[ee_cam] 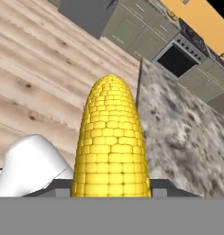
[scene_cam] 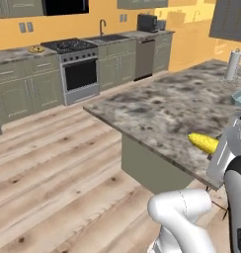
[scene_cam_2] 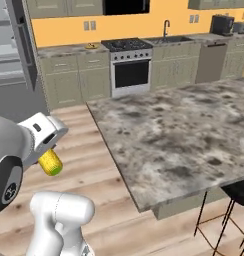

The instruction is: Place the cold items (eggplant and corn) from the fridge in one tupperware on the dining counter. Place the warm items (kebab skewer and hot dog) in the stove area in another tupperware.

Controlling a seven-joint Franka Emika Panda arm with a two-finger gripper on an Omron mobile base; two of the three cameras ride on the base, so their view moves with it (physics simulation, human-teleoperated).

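A yellow corn point(ee_cam: 111, 142) stands between the fingers of my gripper point(ee_cam: 111, 186), which is shut on its lower end; the fingertips are visible on either side of the cob. From the left base view the corn point(scene_cam: 204, 143) pokes out left of my arm, over the near edge of the marble dining counter point(scene_cam: 162, 108). In the right base view the corn point(scene_cam_2: 50, 162) hangs below the white hand point(scene_cam_2: 41, 131), over the wood floor left of the dining counter point(scene_cam_2: 184, 135). The eggplant, kebab skewer and hot dog are out of view.
A grey-blue container point(scene_cam: 239, 98), cut by the frame edge, and a paper towel roll point(scene_cam: 233, 64) stand on the counter's far right. The stove point(scene_cam_2: 126, 47) lies along the back wall, with a small yellowish item point(scene_cam_2: 92, 46) to its left. Open fridge shelves point(scene_cam_2: 16, 45); black stool point(scene_cam_2: 234, 200).
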